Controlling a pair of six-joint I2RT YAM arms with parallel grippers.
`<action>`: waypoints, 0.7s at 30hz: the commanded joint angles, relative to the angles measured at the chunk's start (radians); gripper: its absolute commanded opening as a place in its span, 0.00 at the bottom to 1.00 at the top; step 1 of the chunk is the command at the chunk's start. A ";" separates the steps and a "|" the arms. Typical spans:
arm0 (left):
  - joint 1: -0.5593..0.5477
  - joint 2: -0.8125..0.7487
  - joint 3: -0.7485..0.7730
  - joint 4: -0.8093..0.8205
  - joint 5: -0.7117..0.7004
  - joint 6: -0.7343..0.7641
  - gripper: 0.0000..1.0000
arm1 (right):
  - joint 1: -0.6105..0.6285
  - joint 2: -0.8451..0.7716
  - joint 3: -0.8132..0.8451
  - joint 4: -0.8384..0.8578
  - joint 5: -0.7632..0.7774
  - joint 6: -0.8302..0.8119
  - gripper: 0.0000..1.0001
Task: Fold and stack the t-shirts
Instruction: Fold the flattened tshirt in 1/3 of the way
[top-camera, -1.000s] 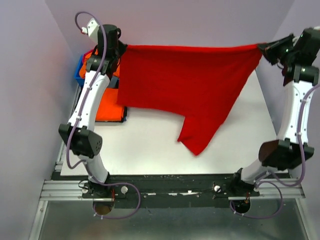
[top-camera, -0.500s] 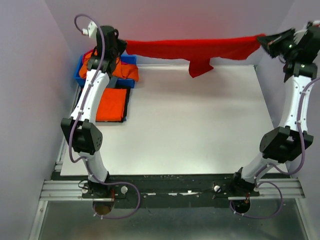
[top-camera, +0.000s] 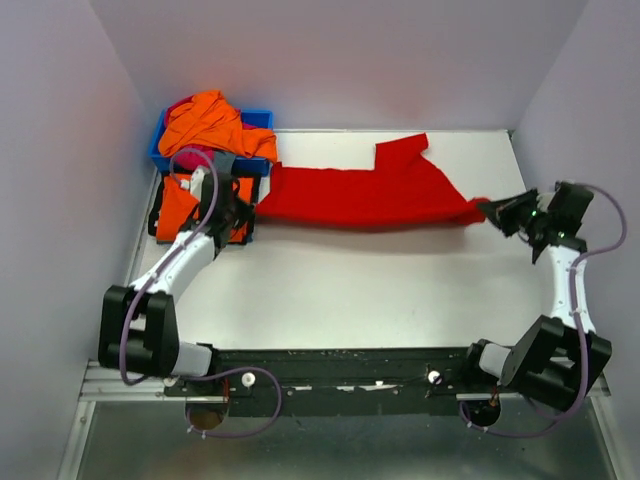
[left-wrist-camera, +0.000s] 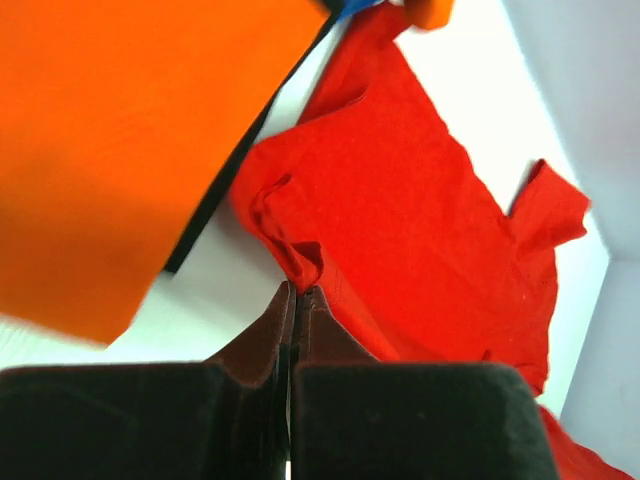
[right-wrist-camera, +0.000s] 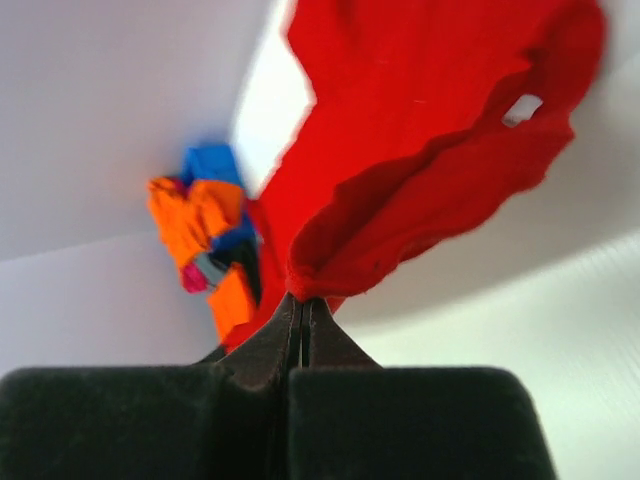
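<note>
Red t-shirt (top-camera: 370, 195) lies stretched between left tool (top-camera: 250, 206) and right tool (top-camera: 490, 209).

The red t-shirt (top-camera: 360, 195) is reading as soft matt cloth, wrinkling into folds. The orange t-shirts (top-camera: 210, 120) are looking like the same dull knit. The blue bin (top-camera: 157, 150) is showing smooth plastic, and the table (top-camera: 380, 290) is presenting a smooth, white, matt surface.

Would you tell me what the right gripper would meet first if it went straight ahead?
The red shirt: the right gripper is shut on its edge, and the cloth stretches straight ahead, likely nothing nearer.
</note>
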 joint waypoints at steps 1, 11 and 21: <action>-0.003 -0.165 -0.271 0.126 0.028 0.002 0.00 | -0.017 -0.089 -0.273 -0.008 0.067 -0.073 0.01; -0.003 -0.464 -0.609 0.013 0.021 -0.037 0.00 | -0.018 -0.387 -0.593 -0.233 0.348 -0.124 0.01; -0.003 -0.636 -0.752 -0.078 0.027 -0.104 0.00 | -0.018 -0.632 -0.592 -0.450 0.552 -0.076 0.02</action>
